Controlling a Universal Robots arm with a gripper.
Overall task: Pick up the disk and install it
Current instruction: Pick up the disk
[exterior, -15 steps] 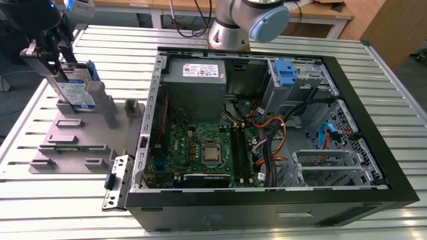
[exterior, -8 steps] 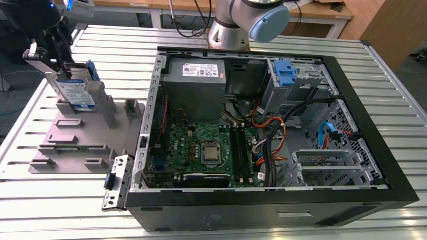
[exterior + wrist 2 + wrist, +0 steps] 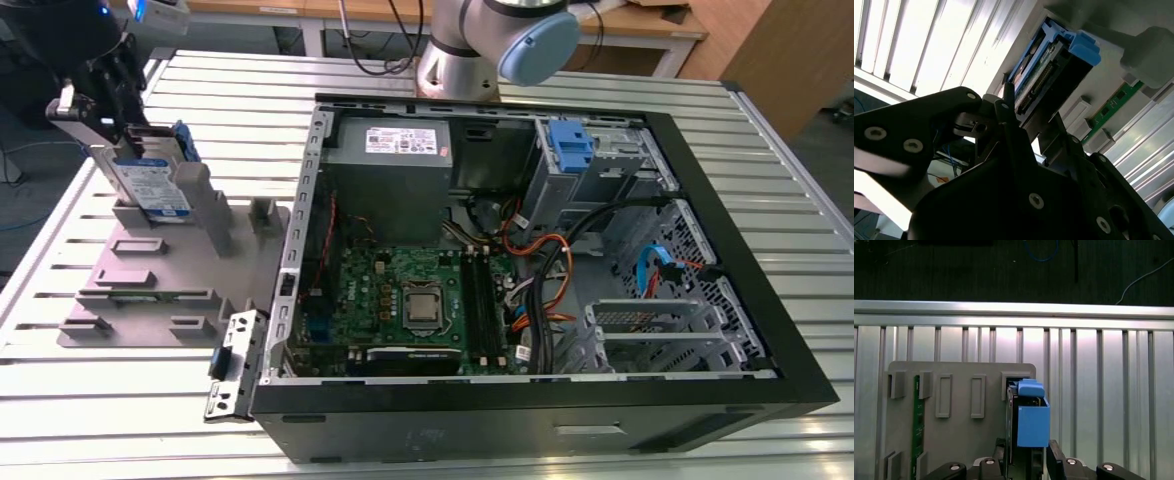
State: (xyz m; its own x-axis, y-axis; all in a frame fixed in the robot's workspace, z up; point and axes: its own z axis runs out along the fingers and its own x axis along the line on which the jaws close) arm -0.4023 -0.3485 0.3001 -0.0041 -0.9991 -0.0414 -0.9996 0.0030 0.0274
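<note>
The disk [image 3: 150,185] stands upright in a slot of the grey fixture tray [image 3: 160,290] at the exterior view's left, its white-and-blue label facing out. My gripper [image 3: 134,140] comes down on its upper end. In the first wrist view the disk [image 3: 1031,420] shows its blue rail, with a black finger [image 3: 1055,456] pressed to each side. The second wrist view shows the disk [image 3: 1049,65] connector side on, and a fingertip [image 3: 1008,97] lies against its face. The gripper is shut on the disk, which still sits in the tray.
The open black computer case [image 3: 714,210] lies at the exterior view's right, with a blue-latched drive bay [image 3: 570,148], a grey power supply [image 3: 400,150] and loose cables. The arm's base [image 3: 467,50] stands behind it. A green memory stick [image 3: 916,425] sits in the tray.
</note>
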